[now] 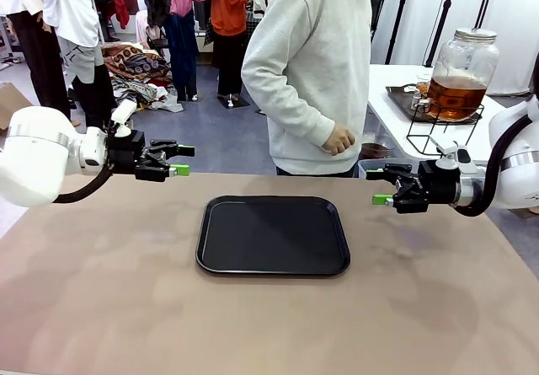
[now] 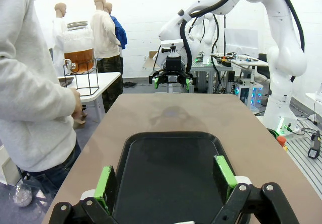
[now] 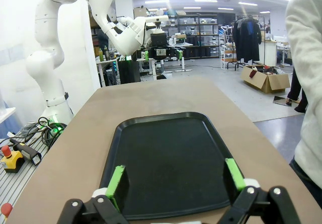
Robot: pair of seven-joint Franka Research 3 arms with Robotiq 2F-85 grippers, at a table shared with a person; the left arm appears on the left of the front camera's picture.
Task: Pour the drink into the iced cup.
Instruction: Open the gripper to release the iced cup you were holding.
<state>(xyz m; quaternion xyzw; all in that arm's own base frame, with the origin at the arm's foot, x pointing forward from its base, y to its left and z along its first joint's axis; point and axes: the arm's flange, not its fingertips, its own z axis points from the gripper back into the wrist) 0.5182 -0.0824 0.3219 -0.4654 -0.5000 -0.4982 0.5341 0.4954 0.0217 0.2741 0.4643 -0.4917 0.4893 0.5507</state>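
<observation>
Fingers spread wide and empty, the left gripper (image 1: 179, 160) at nine o'clock and right gripper (image 1: 377, 186) at three flank a bare black tray (image 1: 273, 235), apparently awaiting the drink (image 1: 455, 95).

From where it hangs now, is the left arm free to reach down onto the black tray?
Probably yes. The left gripper, jaws open and empty, hovers beside the black rectangular plastic tray on the brown table; nothing lies between them, and the person stands behind the far edge.
</observation>
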